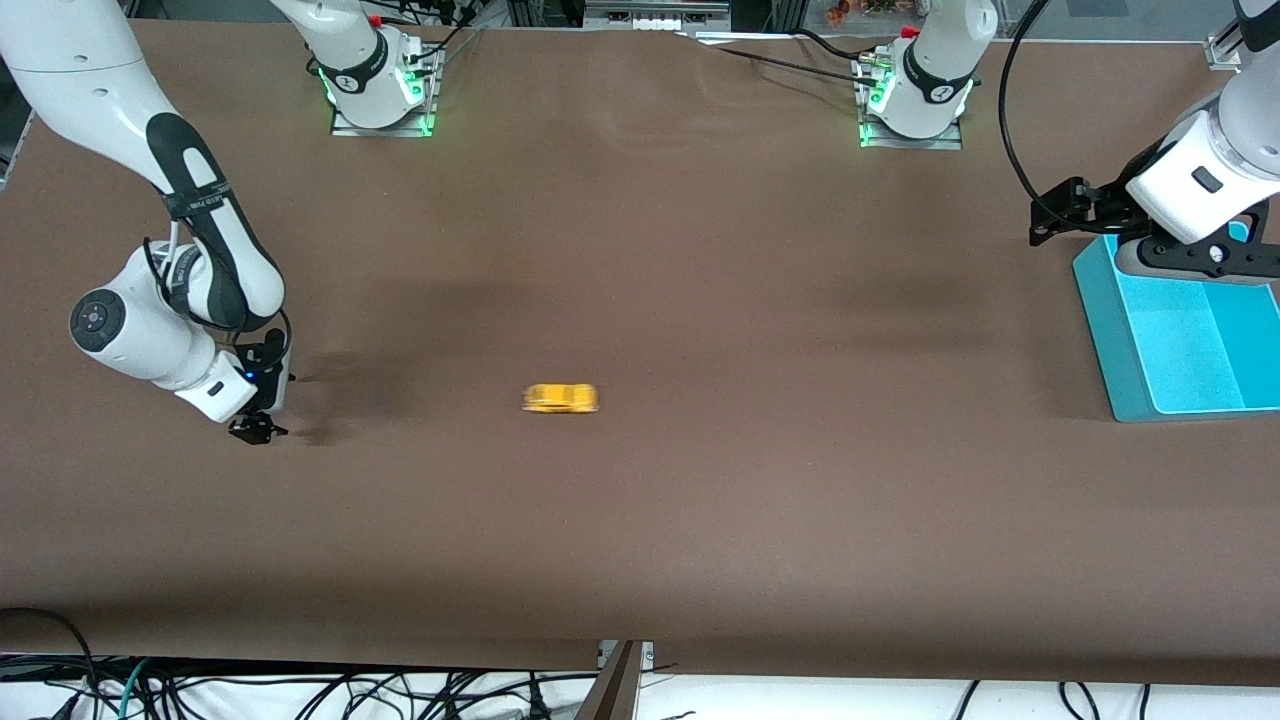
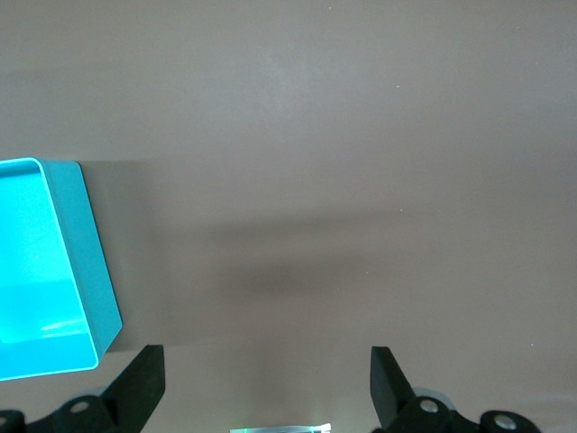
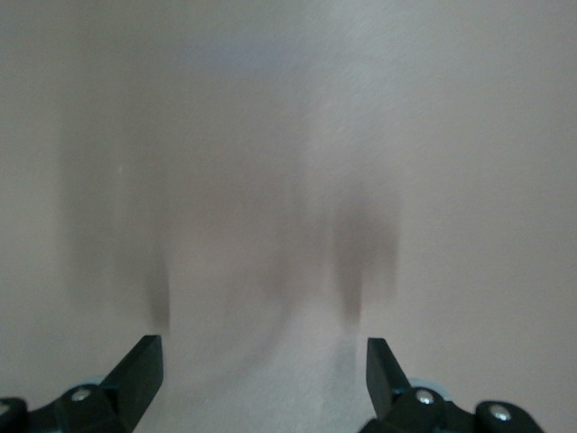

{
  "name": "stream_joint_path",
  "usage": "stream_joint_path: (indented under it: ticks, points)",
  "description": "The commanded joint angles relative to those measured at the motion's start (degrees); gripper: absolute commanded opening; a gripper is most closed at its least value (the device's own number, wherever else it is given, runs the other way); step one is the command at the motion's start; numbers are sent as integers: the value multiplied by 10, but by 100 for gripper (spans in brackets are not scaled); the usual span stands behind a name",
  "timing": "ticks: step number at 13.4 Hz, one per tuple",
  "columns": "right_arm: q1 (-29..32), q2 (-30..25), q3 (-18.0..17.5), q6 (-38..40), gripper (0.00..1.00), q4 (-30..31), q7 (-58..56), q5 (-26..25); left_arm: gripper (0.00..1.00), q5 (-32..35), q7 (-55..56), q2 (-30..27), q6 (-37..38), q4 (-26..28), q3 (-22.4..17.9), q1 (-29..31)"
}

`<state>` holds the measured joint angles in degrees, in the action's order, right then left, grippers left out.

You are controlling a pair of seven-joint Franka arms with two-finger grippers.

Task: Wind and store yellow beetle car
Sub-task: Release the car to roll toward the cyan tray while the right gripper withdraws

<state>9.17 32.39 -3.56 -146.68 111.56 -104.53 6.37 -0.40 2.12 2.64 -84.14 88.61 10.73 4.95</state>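
Note:
The yellow beetle car (image 1: 560, 398) is on the brown table near its middle, blurred lengthwise in the front view. It does not show in either wrist view. My right gripper (image 1: 258, 430) is low over the table toward the right arm's end, well apart from the car. Its wrist view shows it open and empty (image 3: 263, 347) over bare table. My left gripper (image 1: 1050, 215) hangs at the left arm's end beside the teal bin (image 1: 1110, 330). It is open and empty (image 2: 266, 356).
The teal bin is open-topped with nothing visible inside, and its corner also shows in the left wrist view (image 2: 90, 244). Both arm bases (image 1: 380, 85) (image 1: 915, 95) stand along the table edge farthest from the front camera. Cables hang below the near edge.

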Motion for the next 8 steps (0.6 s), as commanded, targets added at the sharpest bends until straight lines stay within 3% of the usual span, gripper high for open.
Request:
stream_joint_path:
  ticks: [1,8]
  points:
    - [8,-20,-15,18,100,-3,32,31,100,0,4,-14,3,12,4,7]
    - [-20,-60,-38,87,100,-19,288,30,100,-9,3,-16,10,16,4,16]
